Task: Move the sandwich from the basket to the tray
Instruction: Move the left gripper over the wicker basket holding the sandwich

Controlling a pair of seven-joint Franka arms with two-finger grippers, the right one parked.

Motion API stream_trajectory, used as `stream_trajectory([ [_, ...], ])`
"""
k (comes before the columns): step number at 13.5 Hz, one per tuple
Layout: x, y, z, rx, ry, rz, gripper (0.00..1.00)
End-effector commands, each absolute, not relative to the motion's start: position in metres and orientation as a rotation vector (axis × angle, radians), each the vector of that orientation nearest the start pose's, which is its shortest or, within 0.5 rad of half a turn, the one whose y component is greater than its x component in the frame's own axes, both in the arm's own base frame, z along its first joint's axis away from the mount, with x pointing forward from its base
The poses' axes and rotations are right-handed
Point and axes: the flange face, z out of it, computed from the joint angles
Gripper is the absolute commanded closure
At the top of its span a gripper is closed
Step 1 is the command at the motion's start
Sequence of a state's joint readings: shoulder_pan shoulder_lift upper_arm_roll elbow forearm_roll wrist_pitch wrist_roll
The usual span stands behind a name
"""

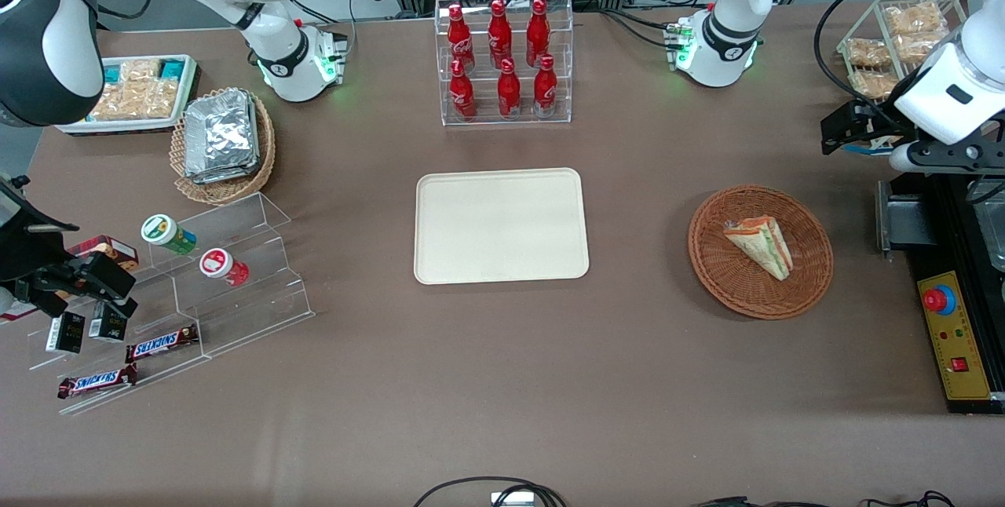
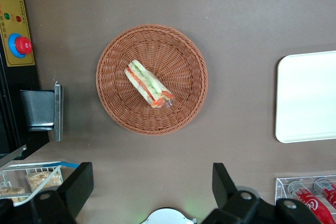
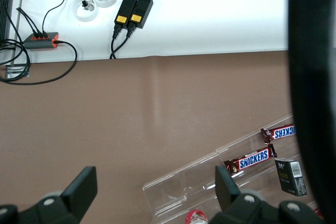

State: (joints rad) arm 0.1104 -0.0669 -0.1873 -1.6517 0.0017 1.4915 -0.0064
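Observation:
The sandwich [image 1: 760,246] [image 2: 148,83], a wrapped wedge with orange and green filling on its edge, lies in the round brown wicker basket [image 1: 707,256] [image 2: 115,114]. The cream tray [image 1: 501,224] [image 2: 307,98] sits bare at the table's middle, beside the basket toward the parked arm's end. My gripper [image 1: 844,130] [image 2: 152,184] hangs above the table, farther from the front camera than the basket and toward the working arm's end. It is open, its black fingers [image 2: 79,184] wide apart with nothing between them, well clear of the sandwich.
A black and yellow control box [image 1: 954,334] [image 2: 18,24] with a red button stands beside the basket at the table's end. An acrylic rack of red bottles [image 1: 502,60] [image 2: 312,192] stands farther back than the tray. Foil packs [image 1: 224,142] and a stepped shelf [image 1: 196,287] lie toward the parked arm's end.

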Motion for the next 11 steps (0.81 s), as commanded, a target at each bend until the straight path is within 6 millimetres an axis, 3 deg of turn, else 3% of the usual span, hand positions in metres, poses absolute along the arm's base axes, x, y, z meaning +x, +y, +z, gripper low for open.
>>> stream_trajectory([
  [1,0.525,-0.04,0.617,-3.107,0.127,0.157,0.0],
  [6,0.537,-0.033,0.604,-3.053,0.122,0.165,0.0],
  [8,0.538,-0.03,0.577,-3.053,0.116,0.194,0.0],
  [11,0.531,-0.02,0.52,-3.054,0.093,0.166,0.0],
])
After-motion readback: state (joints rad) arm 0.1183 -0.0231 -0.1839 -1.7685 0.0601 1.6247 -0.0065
